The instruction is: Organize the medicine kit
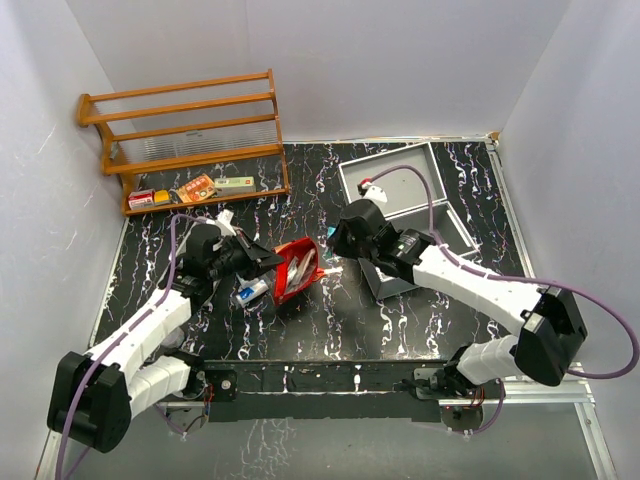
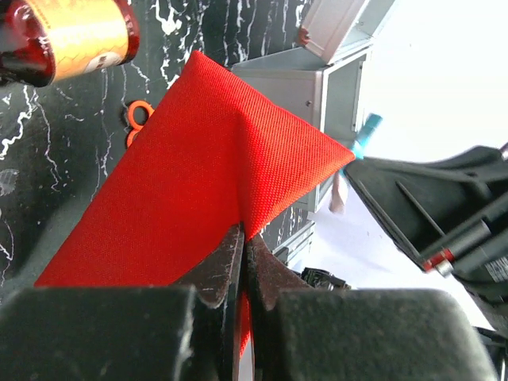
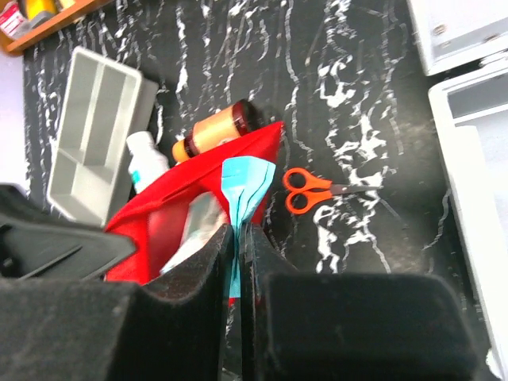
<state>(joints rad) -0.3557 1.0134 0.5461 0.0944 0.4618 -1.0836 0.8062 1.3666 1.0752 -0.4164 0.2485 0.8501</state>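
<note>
at near left, clamped tight in the left gripper (image 2: 242,238): an edge of the red pouch (image 2: 206,175). just right, pinched in the shut right gripper (image 3: 238,234): 1 pale blue packet (image 3: 242,182) beside the pouch. far right, lid open: the medicine kit (image 1: 410,195).

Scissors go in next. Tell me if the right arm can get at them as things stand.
Probably not yet. The scissors lie uncovered close to the right claw, but that claw is shut on a blue packet and would need to drop it first.

no readable text, bottle label (image 2: 75,32) blurred, shelf boxes (image 1: 197,188) tiny
</note>
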